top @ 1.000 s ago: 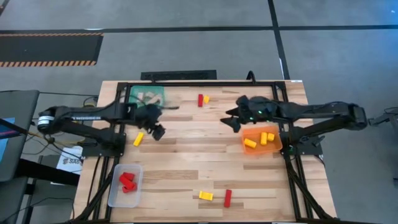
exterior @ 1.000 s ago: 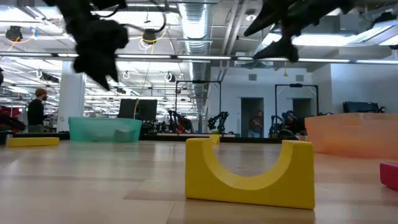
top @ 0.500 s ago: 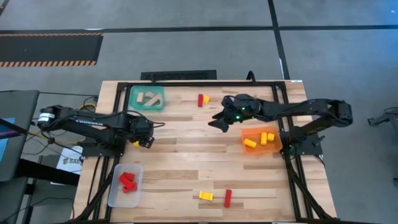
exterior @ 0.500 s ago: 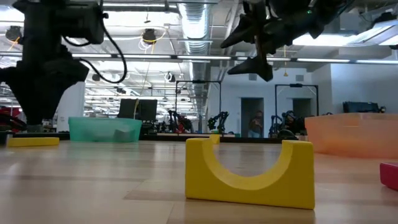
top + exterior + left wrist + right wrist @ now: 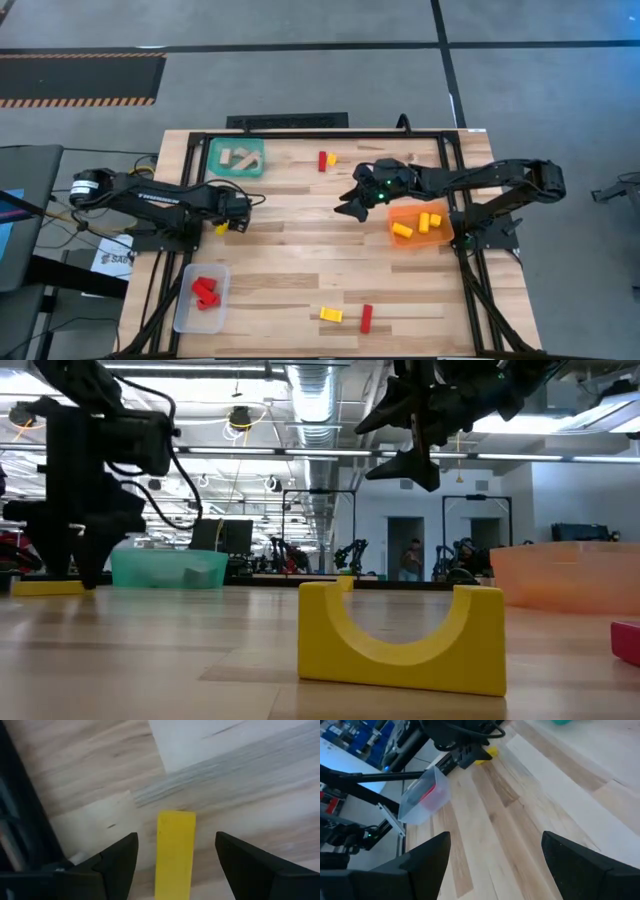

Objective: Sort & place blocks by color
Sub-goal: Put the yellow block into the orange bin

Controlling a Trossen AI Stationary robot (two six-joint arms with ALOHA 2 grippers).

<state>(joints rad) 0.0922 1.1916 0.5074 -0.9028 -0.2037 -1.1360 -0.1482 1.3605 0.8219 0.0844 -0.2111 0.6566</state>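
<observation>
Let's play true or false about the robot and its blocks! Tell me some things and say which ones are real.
1. The left pincer is open with a yellow block between its fingers. True.
2. The orange tray holds red blocks. False: it holds yellow ones; the red ones are in the clear tray.
3. The right pincer is holding a block. False: it is open and empty, up above the table.
4. The teal tray holds pale wooden blocks. True.
5. A red block and a yellow arch block lie near the front edge. True.
</observation>
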